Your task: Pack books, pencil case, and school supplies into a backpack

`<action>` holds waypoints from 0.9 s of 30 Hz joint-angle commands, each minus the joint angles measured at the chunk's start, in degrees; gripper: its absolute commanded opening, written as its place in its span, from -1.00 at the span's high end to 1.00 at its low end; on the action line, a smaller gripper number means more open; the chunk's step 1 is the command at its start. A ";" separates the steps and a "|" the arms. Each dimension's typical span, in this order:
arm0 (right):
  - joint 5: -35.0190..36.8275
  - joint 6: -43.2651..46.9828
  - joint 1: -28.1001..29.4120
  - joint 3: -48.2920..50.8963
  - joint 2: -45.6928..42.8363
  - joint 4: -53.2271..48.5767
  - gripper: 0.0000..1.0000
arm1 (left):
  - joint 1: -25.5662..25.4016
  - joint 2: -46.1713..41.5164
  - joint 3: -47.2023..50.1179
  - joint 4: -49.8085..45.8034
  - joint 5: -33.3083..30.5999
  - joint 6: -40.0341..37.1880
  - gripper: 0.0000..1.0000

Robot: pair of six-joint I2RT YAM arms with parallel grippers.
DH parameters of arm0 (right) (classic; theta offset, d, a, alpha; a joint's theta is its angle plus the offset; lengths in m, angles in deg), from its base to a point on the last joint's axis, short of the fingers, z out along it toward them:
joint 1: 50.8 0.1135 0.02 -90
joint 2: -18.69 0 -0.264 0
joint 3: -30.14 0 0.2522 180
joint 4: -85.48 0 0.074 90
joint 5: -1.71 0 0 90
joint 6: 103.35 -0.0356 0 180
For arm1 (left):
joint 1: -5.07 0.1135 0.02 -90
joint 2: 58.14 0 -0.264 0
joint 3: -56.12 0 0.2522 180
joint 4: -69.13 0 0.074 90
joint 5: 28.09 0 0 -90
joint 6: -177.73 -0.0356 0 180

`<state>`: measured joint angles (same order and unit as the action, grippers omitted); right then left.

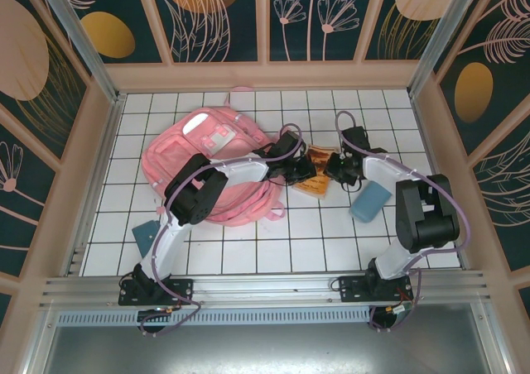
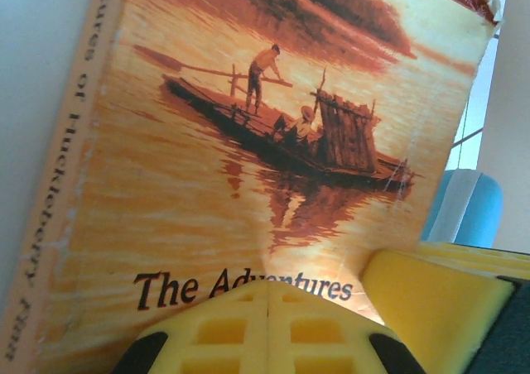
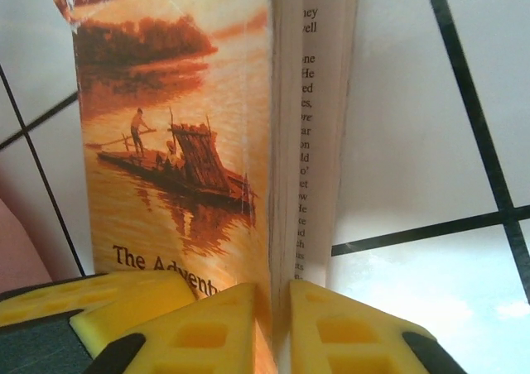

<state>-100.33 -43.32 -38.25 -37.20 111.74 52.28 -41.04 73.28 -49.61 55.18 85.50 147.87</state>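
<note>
An orange book [image 1: 313, 181] titled "The Adventures" lies on the tiles between my two grippers, just right of the pink backpack [image 1: 199, 155]. My right gripper [image 3: 280, 293] is closing on the book [image 3: 190, 101], around its front cover and some pages at the lower edge. The left gripper [image 2: 269, 290] is shut, fingertips together and pressed against the bottom of the book's cover [image 2: 207, 184], with nothing visible between them. From above, the left gripper [image 1: 294, 171] and right gripper [image 1: 335, 169] face each other across the book. The blue pencil case [image 1: 370, 202] lies flat to the right.
A teal object [image 1: 145, 233] lies at the front left, partly behind the left arm. The white tiled table [image 1: 273, 242] is walled by a wooden frame [image 1: 265, 76] at the back and sides. The backpack's straps [image 1: 273, 213] trail toward the front.
</note>
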 commanded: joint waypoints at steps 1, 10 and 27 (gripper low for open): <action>0.04 0.93 1.33 -1.41 0.20 -0.93 0.88 | -1.02 -0.31 0.73 0.19 1.76 -0.04 0.99; 0.81 2.21 -0.95 -0.11 -8.52 -0.44 1.00 | 0.99 -7.57 -2.95 -5.69 -1.43 -6.22 0.42; -24.98 8.84 -1.52 -6.54 -18.91 0.11 1.00 | 10.73 -26.68 14.85 1.09 5.86 -14.21 -0.83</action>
<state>-117.31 -36.07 -39.78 -40.55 95.77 50.22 -31.29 52.16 -36.16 53.89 89.20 137.66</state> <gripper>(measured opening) 0.049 0.898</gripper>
